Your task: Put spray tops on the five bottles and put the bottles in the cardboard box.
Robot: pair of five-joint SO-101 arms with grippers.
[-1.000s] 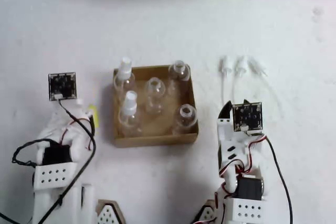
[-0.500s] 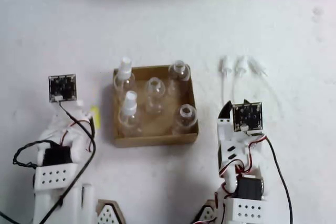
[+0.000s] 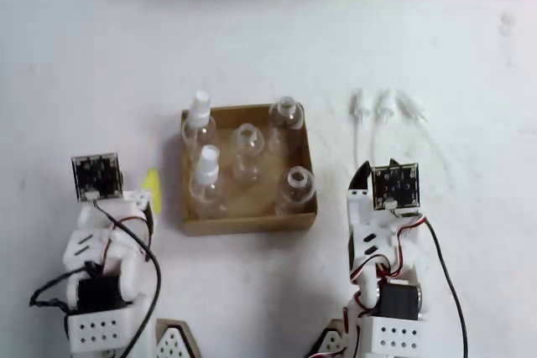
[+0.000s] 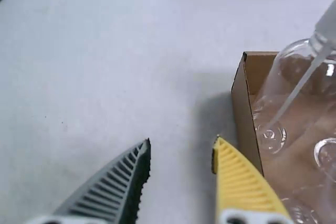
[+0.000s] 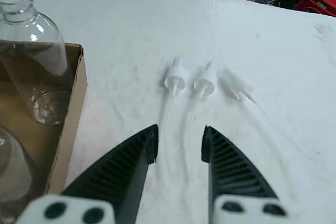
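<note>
High view: I see cardboard box [image 3: 249,224] mid-surface [image 3: 268,39], five bottles upright inside. Two capped bottles [image 3: 206,186], three open-necked bottles [image 3: 296,189]. Three loose spray tops [image 3: 384,106] lie on surface to box's right. Left arm [image 3: 101,249] beside box's left wall, right arm [image 3: 382,241] near its right.

Left wrist view: left jaws open, empty, over bare surface just beside box corner.

Right wrist view: right jaws open, empty, near loose tops' tubes.
</note>
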